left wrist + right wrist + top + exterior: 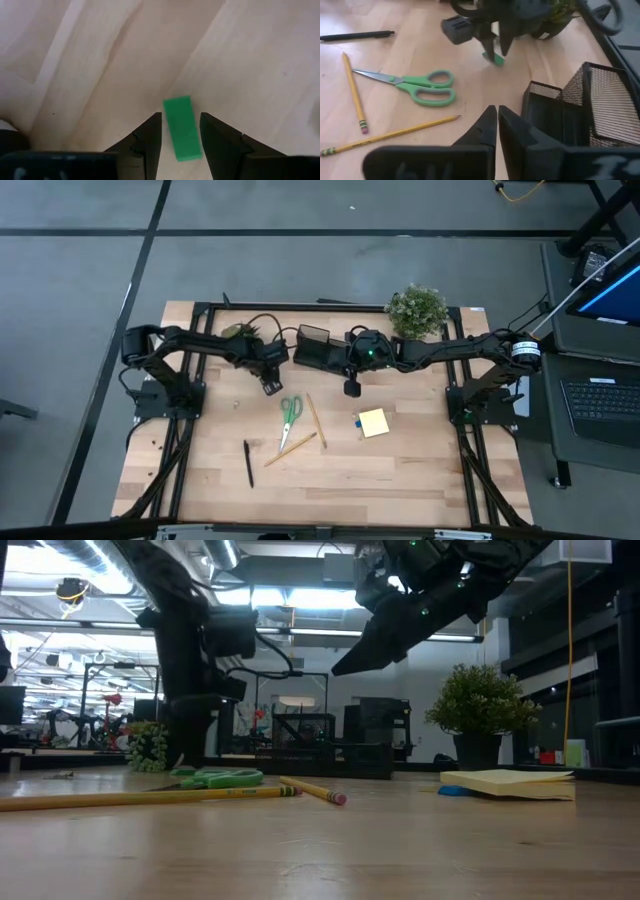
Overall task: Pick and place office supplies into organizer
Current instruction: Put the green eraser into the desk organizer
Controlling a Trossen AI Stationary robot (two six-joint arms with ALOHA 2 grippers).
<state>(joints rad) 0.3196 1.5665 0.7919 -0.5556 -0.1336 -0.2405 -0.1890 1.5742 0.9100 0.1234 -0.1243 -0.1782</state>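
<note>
While the left gripper (180, 131) hangs low over the wood just left of the organizer (318, 347), its fingers stand parted around a small green piece (182, 127), one finger on either side. Whether the pads actually touch it, I cannot tell; the right wrist view shows the piece (493, 58) at those fingertips, right at the table surface. The right gripper (497, 127) is raised above the table just right of the organizer, fingers pressed together with nothing between them. Out on the table (420, 470), the green-handled scissors (290, 411) lie nearer the front, beside two wooden pencils (315, 420), one crossing toward the other. A black pen (248, 463) sits front-left, well apart. The yellow sticky-note pad (374, 423) rests to the right, a small blue piece (357, 421) just beside it.
</note>
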